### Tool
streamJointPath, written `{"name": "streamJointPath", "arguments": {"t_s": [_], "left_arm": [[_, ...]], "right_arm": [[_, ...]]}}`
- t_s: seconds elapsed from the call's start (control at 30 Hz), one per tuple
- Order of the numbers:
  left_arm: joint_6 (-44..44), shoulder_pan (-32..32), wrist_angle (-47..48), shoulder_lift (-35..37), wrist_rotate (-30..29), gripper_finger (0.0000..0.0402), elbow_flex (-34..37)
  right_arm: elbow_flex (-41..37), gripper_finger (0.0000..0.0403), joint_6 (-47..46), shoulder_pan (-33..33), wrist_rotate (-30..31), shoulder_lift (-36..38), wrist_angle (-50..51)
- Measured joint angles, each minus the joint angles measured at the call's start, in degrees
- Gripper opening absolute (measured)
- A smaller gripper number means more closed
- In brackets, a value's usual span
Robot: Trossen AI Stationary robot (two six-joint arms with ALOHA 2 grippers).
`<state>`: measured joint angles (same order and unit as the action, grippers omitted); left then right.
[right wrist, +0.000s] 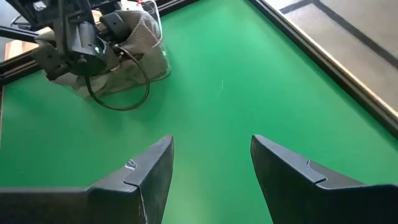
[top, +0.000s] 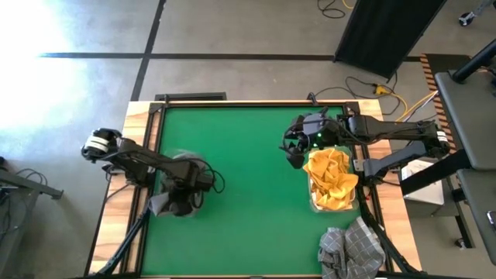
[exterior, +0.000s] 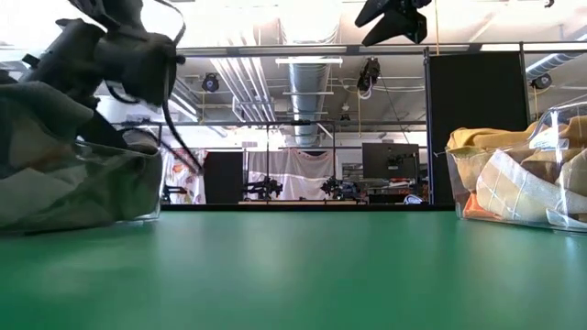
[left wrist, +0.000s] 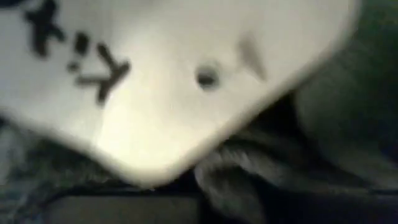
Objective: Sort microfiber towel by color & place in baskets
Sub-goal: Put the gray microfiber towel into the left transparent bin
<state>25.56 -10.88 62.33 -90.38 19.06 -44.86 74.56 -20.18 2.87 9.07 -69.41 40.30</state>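
My left gripper [top: 184, 195] is shut and points down into the left basket [top: 190, 167], a see-through bin holding grey microfiber towels [right wrist: 140, 46]. A grey fold [top: 159, 205] hangs over the bin's near left side. The left wrist view is filled by a white tag [left wrist: 155, 81] with grey cloth [left wrist: 249, 180] below it. My right gripper [right wrist: 211, 180] hangs open above the table beside the right basket [exterior: 477, 188], which is heaped with orange-yellow towels [top: 332, 180]. More grey towels [top: 353, 249] lie at the near right corner. My left gripper reaches from above, slanting down, into the grey towels in the left basket. Its own body and the cloth hide the fingertips. I cannot tell whether they pinch a towel or only touch the heap.
Bare green table [top: 256, 194] lies between the two baskets. A raised wooden frame [top: 256, 103] runs round the table. Cables loop off my left arm [right wrist: 118, 93] beside the left basket.
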Motion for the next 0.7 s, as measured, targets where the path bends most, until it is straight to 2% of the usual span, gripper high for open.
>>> {"name": "streamJointPath", "arguments": {"t_s": [0.23, 0.5, 0.7], "left_arm": [[5.58, 0.06, 0.16, 1.55, -0.08, 0.0054, 0.54], [12.88, 0.07, 2.3, 10.94, -0.54, 0.0124, 0.76], [10.21, 0.07, 3.9, 19.16, 1.71, 0.0158, -3.85]], "right_arm": [[0.0, 0.0206, -1.83, -0.21, -0.09, 0.0, 2.68], [0.0, 0.0206, 2.18, -1.87, -0.15, 0.0, 2.43], [0.0, 0.0206, 2.16, -1.86, -0.1, 0.0, 2.44]]}}
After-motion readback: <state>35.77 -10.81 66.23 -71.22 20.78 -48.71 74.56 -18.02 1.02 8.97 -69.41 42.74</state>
